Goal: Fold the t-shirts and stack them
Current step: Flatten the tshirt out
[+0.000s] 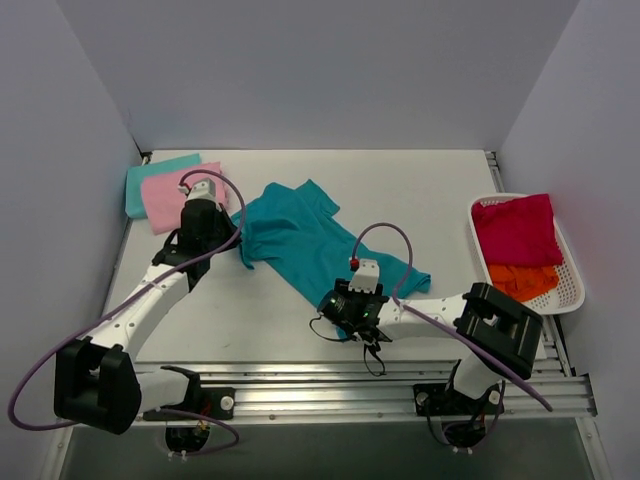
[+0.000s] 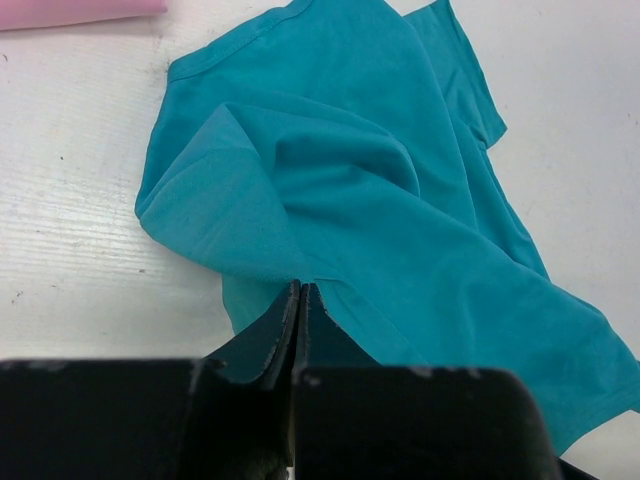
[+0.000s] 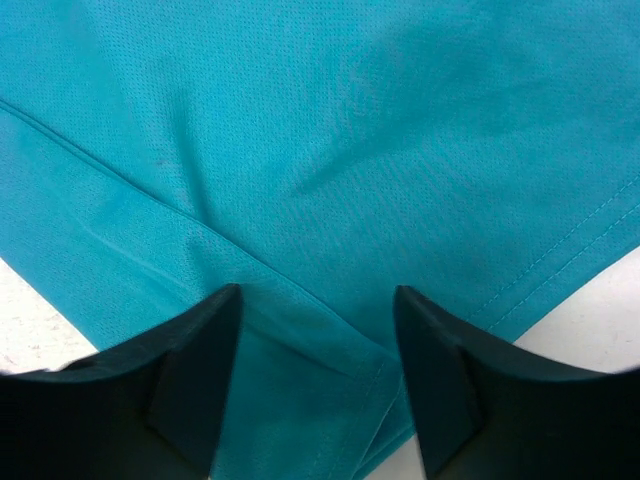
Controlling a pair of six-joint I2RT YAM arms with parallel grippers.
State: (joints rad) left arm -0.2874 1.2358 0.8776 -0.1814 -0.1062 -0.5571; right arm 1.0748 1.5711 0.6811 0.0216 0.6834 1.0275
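A deep teal t-shirt (image 1: 300,235) lies crumpled and partly spread in the middle of the table. My left gripper (image 1: 236,248) is at its left edge. In the left wrist view the jaws (image 2: 300,292) are shut on a fold of the teal cloth (image 2: 380,200). My right gripper (image 1: 338,300) is at the shirt's near corner. In the right wrist view it is open (image 3: 318,300), with the hemmed corner of the teal shirt (image 3: 330,150) between its fingers. A folded pink shirt (image 1: 175,195) lies on a folded pale aqua one (image 1: 140,182) at the back left.
A white lattice basket (image 1: 572,270) at the right holds a crimson shirt (image 1: 515,228) and an orange one (image 1: 522,280). Grey walls enclose the table on three sides. A metal rail runs along the near edge (image 1: 330,385).
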